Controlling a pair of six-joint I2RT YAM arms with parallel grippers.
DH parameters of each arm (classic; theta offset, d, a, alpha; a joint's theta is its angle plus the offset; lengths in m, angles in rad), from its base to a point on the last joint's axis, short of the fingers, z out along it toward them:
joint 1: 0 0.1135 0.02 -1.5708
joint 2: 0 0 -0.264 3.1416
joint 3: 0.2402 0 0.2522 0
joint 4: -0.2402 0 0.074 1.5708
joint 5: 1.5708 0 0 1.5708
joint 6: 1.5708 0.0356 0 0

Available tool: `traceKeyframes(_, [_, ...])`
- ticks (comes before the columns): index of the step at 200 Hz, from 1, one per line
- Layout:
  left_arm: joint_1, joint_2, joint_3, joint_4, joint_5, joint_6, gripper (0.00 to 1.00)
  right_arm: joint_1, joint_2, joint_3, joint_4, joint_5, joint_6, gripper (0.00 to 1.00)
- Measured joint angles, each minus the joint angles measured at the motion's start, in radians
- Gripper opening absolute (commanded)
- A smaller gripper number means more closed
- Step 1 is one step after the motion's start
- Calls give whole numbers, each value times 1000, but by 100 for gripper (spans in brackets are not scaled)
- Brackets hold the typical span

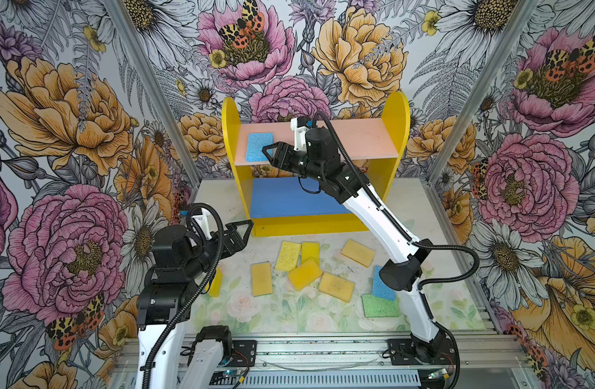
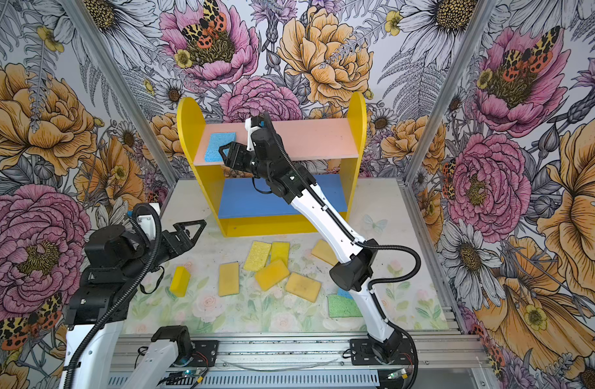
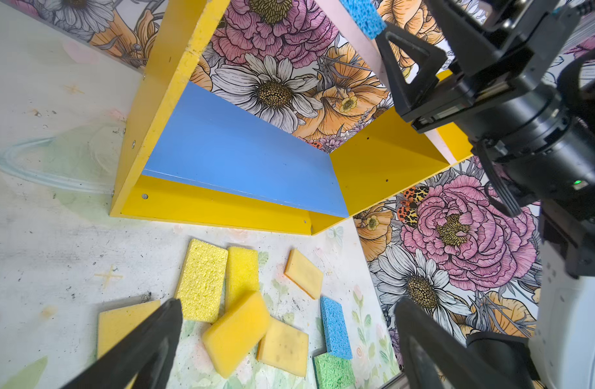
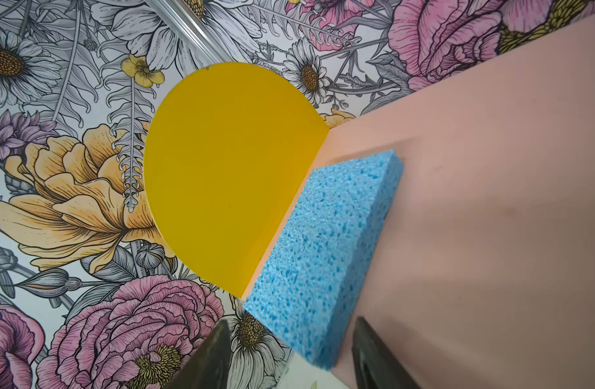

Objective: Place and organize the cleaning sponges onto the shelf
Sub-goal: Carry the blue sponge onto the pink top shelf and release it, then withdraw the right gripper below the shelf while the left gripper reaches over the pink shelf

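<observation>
Now, your right gripper (image 1: 272, 153) is up at the pink upper board (image 1: 356, 138) of the shelf (image 1: 299, 226). Its jaws are apart, one on each side of the near end of a light blue sponge (image 1: 258, 145), and clamp nothing. That sponge lies flat at the board's left end, against the yellow side panel (image 1: 230, 128). Your left gripper (image 1: 240, 235), wide apart and empty, hangs high over the worktop (image 1: 222, 202) by the shelf's near left corner. The yellow sponges (image 1: 304, 273) lie loose to its right, a little nearer. I judge the left arm is closer to them.
</observation>
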Motion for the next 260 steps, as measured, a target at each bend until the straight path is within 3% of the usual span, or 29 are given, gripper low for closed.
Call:
traceKeyframes(58, [-5,27,37,-8,1,-1,99,2,-58,-63,-36,6,-45,62])
traceKeyframes(104, [-119,149,200,18,-6,-20,99,2,-359,-462,-82,2,-109,63])
traceKeyframes(137, [-310,373,461,40,-58,0,99,-21,-586,-743,-90,-12,-131,64])
traceKeyframes(163, [-380,601,716,64,-75,23,99,-37,-692,-908,-92,-20,-139,64])
traceKeyframes(203, [-399,906,1035,80,-74,39,99,-71,-753,-1061,-92,-55,-145,65])
traceKeyframes(260, [-399,1173,1282,79,-116,97,99,-104,-769,-1096,-80,-124,-150,65])
